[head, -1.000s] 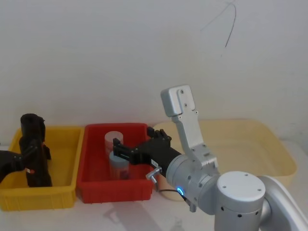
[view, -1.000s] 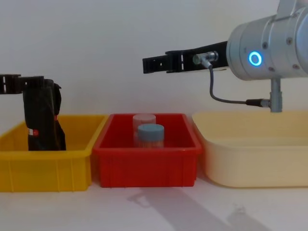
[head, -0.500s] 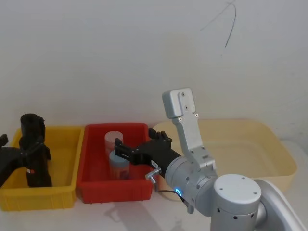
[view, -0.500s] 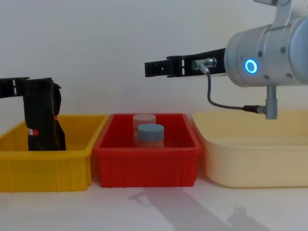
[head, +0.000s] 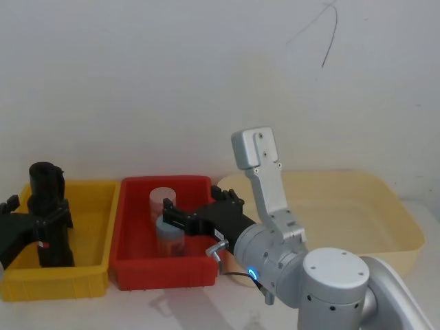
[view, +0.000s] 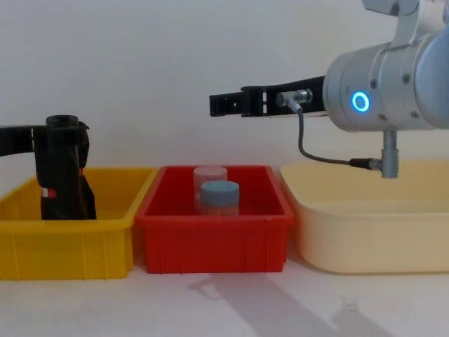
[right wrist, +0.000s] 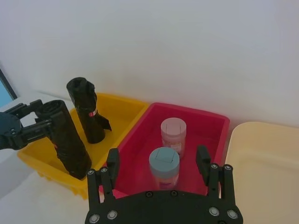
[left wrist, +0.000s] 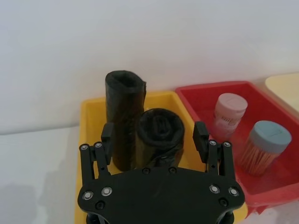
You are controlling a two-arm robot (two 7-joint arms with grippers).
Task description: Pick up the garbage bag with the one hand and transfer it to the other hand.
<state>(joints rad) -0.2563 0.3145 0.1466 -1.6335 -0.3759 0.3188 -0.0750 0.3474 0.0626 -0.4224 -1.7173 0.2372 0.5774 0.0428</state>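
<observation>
In the left wrist view the left gripper [left wrist: 153, 139] is open with the garbage bag [left wrist: 159, 135] between its fingers and a second bag [left wrist: 122, 107] just behind, both in the yellow bin [left wrist: 88, 121], though the chest view shows one dark shape, and the right gripper [right wrist: 157, 161] hangs open over the red bin [right wrist: 216, 125].

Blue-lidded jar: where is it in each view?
Head view: blue-lidded jar left of centre, partly behind right gripper.
Chest view: jar at centre, in front of pale-lidded jar.
Left wrist view: jar in red bin, nearer than pale-lidded one.
Right wrist view: jar ahead, between the fingers.
Landmark: red bin.
</observation>
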